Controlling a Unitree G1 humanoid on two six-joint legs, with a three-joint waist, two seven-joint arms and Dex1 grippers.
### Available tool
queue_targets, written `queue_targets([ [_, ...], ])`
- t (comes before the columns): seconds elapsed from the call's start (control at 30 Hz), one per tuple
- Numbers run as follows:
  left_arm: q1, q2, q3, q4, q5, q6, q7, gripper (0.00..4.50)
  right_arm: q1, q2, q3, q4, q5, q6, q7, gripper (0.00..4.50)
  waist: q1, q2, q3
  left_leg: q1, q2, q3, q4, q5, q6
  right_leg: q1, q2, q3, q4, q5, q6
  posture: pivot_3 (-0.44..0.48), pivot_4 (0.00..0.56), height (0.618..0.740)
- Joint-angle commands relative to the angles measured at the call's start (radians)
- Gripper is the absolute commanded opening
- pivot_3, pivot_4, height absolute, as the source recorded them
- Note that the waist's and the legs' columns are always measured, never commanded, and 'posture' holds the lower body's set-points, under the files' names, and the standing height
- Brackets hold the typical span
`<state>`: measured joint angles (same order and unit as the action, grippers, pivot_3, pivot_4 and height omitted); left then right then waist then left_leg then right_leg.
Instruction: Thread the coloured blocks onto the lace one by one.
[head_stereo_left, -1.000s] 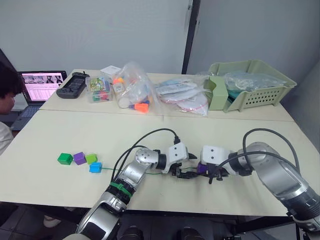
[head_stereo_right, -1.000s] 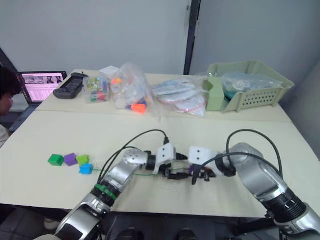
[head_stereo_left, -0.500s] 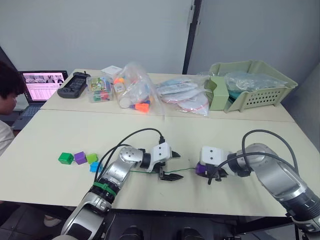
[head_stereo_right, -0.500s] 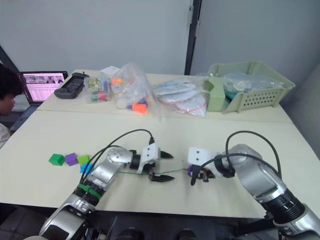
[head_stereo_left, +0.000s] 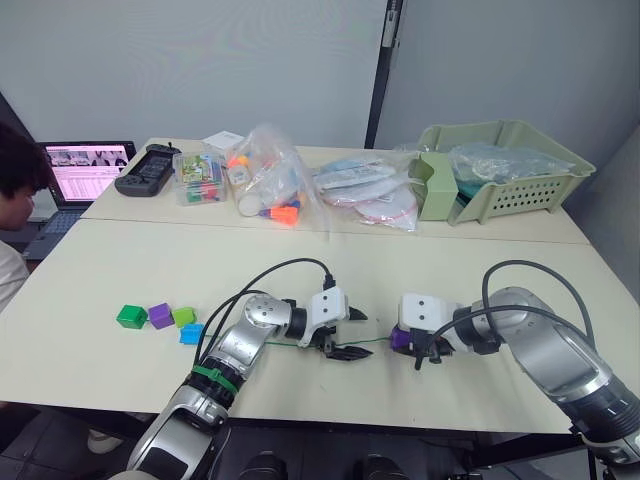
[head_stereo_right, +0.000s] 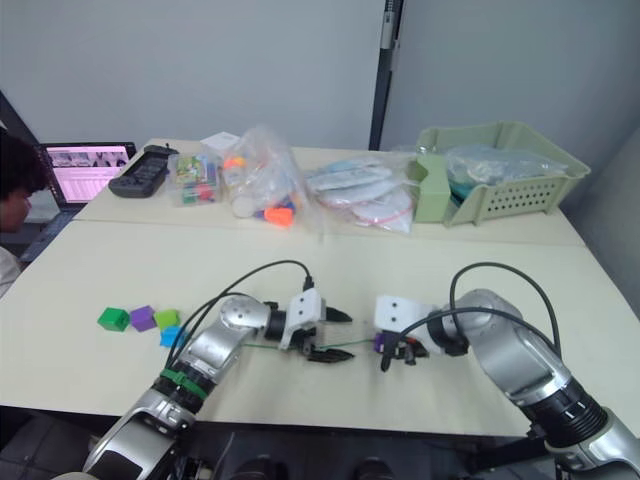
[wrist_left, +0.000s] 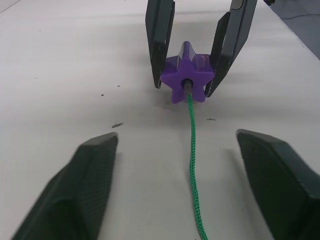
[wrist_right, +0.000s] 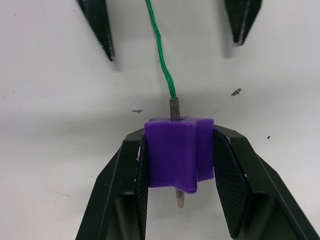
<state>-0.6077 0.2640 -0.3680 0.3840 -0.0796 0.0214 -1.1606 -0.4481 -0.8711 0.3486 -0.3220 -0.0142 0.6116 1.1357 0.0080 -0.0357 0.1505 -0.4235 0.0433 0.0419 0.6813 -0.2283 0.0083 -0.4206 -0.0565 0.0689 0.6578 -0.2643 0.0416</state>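
I am in what looks like a lab or office test room: plain grey walls, two pale tabletops (head_stereo_left: 130, 270) pushed together, an open laptop (head_stereo_left: 84, 171) with a person (head_stereo_left: 14, 215) sitting by it, bagged toys (head_stereo_left: 268, 185) and a green plastic basket (head_stereo_left: 505, 170) along the back.

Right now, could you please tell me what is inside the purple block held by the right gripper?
The lace's grey tip runs through the purple block, its end poking out the far side. The part inside is covered. The right gripper clamps the block.
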Motion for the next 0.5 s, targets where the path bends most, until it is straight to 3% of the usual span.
queue_targets([
  [0.03, -0.009, 0.004, 0.003, -0.012, -0.011, -0.011, -0.025, 2.42, -0.003, -0.001, -0.014, -0.023, 0.008, -0.008, -0.004, 1.30, 0.000, 0.000, 0.000, 0.000, 0.000, 0.000, 0.000, 0.000, 0.000, 0.000, 0.000, 0.000, 0.000, 0.000, 0.000, 0.000, 0.150, 0.732],
  [0.27, -0.009, 0.001, -0.001, -0.007, -0.003, -0.006, -0.034, 0.07, -0.003, 0.000, -0.014, -0.025, 0.008, -0.009, -0.008, 1.30, 0.000, 0.000, 0.000, 0.000, 0.000, 0.000, 0.000, 0.000, 0.000, 0.000, 0.000, 0.000, 0.000, 0.000, 0.000, 0.000, 0.150, 0.732],
  [0.5, -0.025, -0.041, -0.007, 0.006, -0.004, -0.011, -0.025, 0.00, -0.004, 0.001, -0.010, -0.031, 0.009, -0.004, -0.007, 1.30, 0.001, 0.000, 0.000, 0.000, 0.000, 0.000, 0.000, 0.000, 0.000, 0.000, 0.000, 0.000, 0.000, 0.000, 0.000, 0.000, 0.150, 0.732],
])
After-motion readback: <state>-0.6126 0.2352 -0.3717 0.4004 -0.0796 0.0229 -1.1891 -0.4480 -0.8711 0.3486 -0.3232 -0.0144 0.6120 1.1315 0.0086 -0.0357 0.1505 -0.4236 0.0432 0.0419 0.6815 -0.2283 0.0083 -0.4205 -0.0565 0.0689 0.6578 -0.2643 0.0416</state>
